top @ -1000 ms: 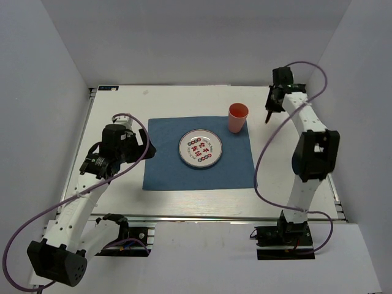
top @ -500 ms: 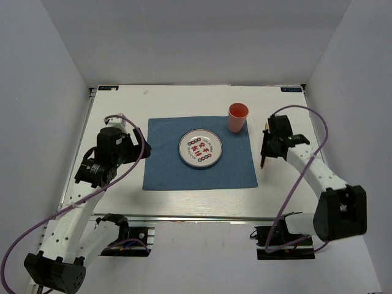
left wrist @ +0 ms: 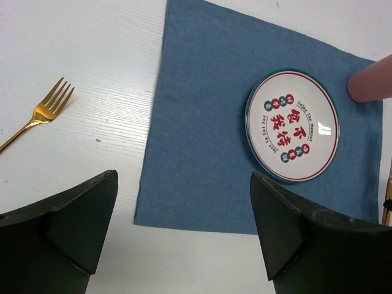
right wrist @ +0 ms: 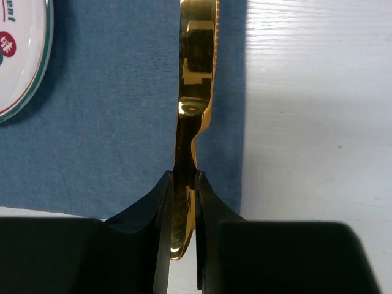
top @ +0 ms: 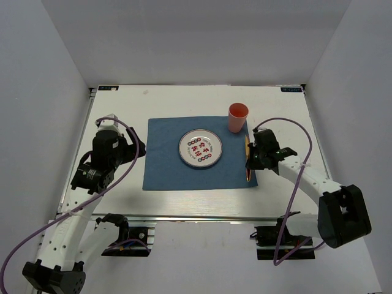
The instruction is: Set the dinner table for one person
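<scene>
The right jaws are closed tight on the handle of a gold knife (right wrist: 196,73), one dark finger (right wrist: 160,239) pressed to each side with no gap showing. The blade points away from the wrist. It runs along the right margin of the blue placemat (top: 165,160), just inside the cloth's edge, with bare white desk (top: 184,101) beside it on the right. Whether the blade touches the cloth cannot be told. The left jaws are spread wide with nothing between them. In the left wrist view their two dark fingers (left wrist: 67,226) sit at the bottom corners, above the near left part of the placemat and the desk beside it, touching nothing. The desk fills the middle of the overhead view, a flat white top with a metal rail along its near edge, and the placemat lies spread at its centre. A round plate (top: 200,149) with red characters and a coloured ring of dots rests in the middle of the cloth. A pink cup (top: 237,117) stands upright on the far right corner of the placemat. A gold fork (left wrist: 37,116) lies on bare desk to the left of the placemat, apart from it.
</scene>
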